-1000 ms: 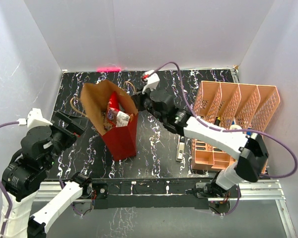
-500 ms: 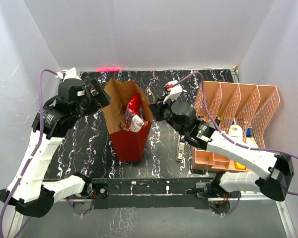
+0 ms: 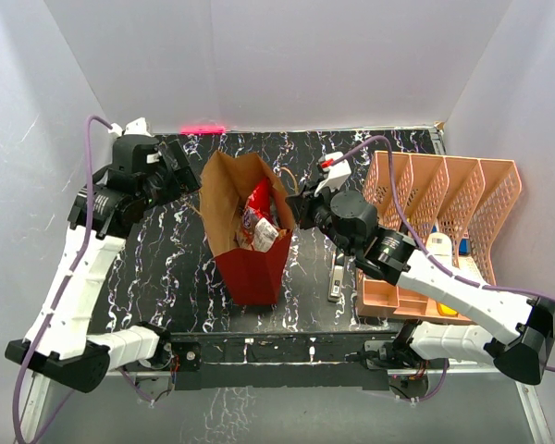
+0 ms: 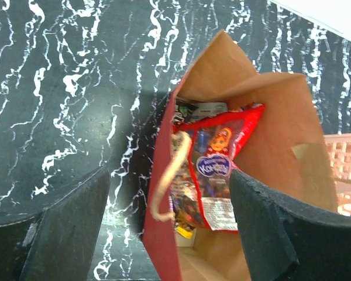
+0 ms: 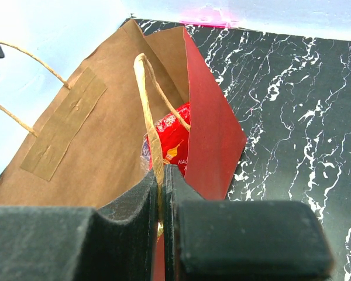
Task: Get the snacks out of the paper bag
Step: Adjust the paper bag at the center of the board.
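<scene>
The paper bag [image 3: 252, 270], red outside and brown inside, stands open in the middle of the table. Red, purple and yellow snack packets [image 3: 260, 218] lie inside it. My right gripper [image 3: 295, 206] is at the bag's right rim, shut on a tan cord handle [image 5: 147, 111]; its jaws [image 5: 162, 175] pinch the cord, with the bag [image 5: 76, 134] and a red snack [image 5: 173, 140] beyond. My left gripper [image 3: 187, 178] is open and empty above the bag's left rim. Its wrist view looks down into the bag [image 4: 281, 123] at a red snack packet [image 4: 219, 170], the other handle [image 4: 162, 193] between its jaws [image 4: 169, 234].
A salmon-orange lattice file rack [image 3: 444, 199] stands at the right and shows at the edge of the left wrist view [image 4: 346, 170]. A white bottle [image 3: 438, 245] sits in it. A slim grey-and-white gadget [image 3: 336, 277] lies between bag and rack.
My left arm has swung up from the near left to the bag's left rim. My right gripper has drawn back to the right, and the bag has shifted right with it.
</scene>
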### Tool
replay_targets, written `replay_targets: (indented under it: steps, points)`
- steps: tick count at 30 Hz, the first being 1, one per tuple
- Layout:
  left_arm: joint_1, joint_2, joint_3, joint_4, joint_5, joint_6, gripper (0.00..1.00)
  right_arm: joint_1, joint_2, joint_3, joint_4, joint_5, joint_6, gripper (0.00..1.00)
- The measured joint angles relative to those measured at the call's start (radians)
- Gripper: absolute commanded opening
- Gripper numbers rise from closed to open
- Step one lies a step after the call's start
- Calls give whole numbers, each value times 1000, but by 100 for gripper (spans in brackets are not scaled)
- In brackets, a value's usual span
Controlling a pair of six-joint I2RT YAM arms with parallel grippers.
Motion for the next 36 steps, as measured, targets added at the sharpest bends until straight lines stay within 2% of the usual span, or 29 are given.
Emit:
replay_targets:
  steps: [1,4,7,11,14,17,21,23,27,29,30,34,36]
  points:
    - [8,9,-1,-3,-1,5,64,0,-1,0,-3,0,0,8]
    - [16,50,-2,-2,-3,24,56,0,-2,0,-5,-1,2,8]
    - [17,76,-22,6,6,36,41,0,-4,0,-5,-5,7,8]
    - [17,95,-33,16,24,48,30,0,-4,0,-5,-8,11,9]
    - [17,114,-32,21,29,52,17,0,-4,0,-5,-11,13,13]
    - [17,131,-33,21,33,58,1,0,-5,0,5,-12,16,24]
    - [17,129,-33,29,37,74,0,0,-8,2,21,-16,21,47]
    - [17,129,-33,29,33,79,0,0,-8,4,29,-16,20,52]
    - [17,129,-31,29,31,91,0,0,21,56,25,0,17,55]
    - [17,129,-31,29,32,96,0,0,53,103,24,17,17,54]
    - [17,129,-31,29,32,99,0,0,70,126,19,31,17,51]
    - [17,129,-21,27,31,109,0,0,106,163,-10,68,18,26]
    - [16,129,-10,23,31,109,0,0,108,163,-27,71,22,17]
